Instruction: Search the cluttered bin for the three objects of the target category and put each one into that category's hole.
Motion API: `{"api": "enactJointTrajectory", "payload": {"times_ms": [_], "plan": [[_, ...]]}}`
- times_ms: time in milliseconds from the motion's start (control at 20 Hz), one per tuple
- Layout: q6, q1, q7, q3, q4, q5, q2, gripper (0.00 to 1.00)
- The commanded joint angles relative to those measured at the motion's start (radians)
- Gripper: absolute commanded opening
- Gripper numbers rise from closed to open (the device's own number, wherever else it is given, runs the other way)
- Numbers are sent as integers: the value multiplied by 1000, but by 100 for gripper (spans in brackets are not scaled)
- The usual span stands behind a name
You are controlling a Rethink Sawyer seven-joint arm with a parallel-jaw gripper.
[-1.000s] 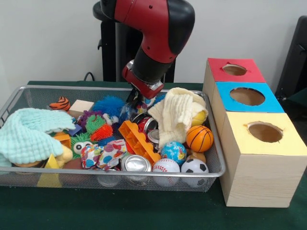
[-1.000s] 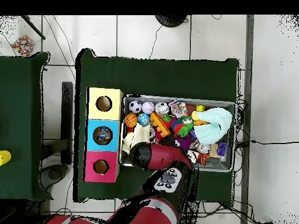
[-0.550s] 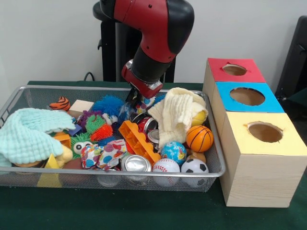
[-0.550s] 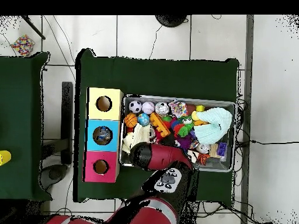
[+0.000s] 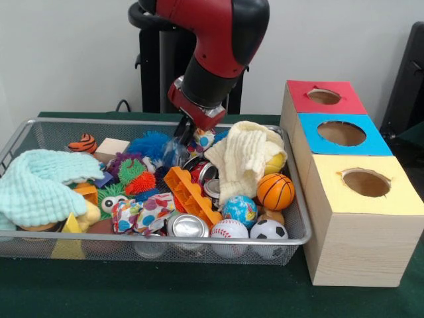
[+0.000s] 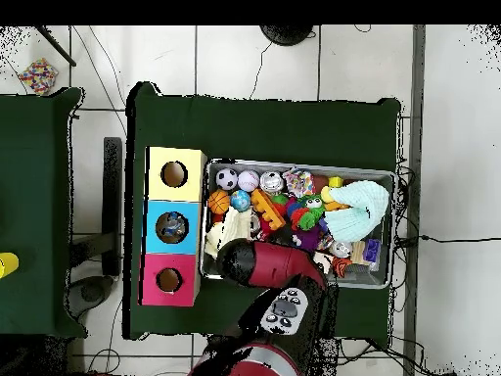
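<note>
The red and black arm (image 5: 212, 46) reaches down into the far side of the silver wire-mesh bin (image 5: 291, 199), which sits on the dark green cloth-covered surface (image 5: 199, 291). Its claw (image 5: 185, 136) is among the clutter, just beside the fuzzy blue ball (image 5: 149, 144) and the cream knitted cloth (image 5: 245, 159); whether the claw is released or clenched on anything cannot be told, since the toys around it hide its tips.

Round balls lie at the bin's near right corner: an orange basketball (image 5: 275, 191), a blue and green globe ball (image 5: 240, 210), a white baseball with red stitching (image 5: 229, 230) and a black and white soccer ball (image 5: 268, 230). The globe ball touches the baseball, and the soccer ball lies just beside both. An orange plastic building brick (image 5: 191, 194) lies tilted near the middle, with a silver drink can (image 5: 188, 226) just in front of it and a polka-dot cloth bundle (image 5: 142, 213) beside the can. A mint green knitted cloth (image 5: 40, 185) covers the left end.

Right of the bin, touching its side, stands a wooden box with three holes: a red-topped section (image 5: 324, 97) farthest back, a blue-topped section (image 5: 341, 134) in the middle and a yellow-topped section (image 5: 366, 183) nearest. In the overhead view something lies inside the blue section's hole (image 6: 173, 225); the other two holes look dark.
</note>
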Motion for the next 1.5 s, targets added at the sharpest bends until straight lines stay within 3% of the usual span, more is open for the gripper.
{"api": "enactJointTrajectory", "payload": {"times_ms": [50, 400, 750, 1150, 1500], "plan": [[24, -61, 116, 127, 76, 71, -116, 0], [59, -114, 71, 177, 121, 76, -190, 0], [99, -204, 16, 286, 199, 109, -285, 0], [176, -353, -72, 447, 309, 160, -403, 0], [244, -492, -136, 610, 409, 251, -503, 0]]}}
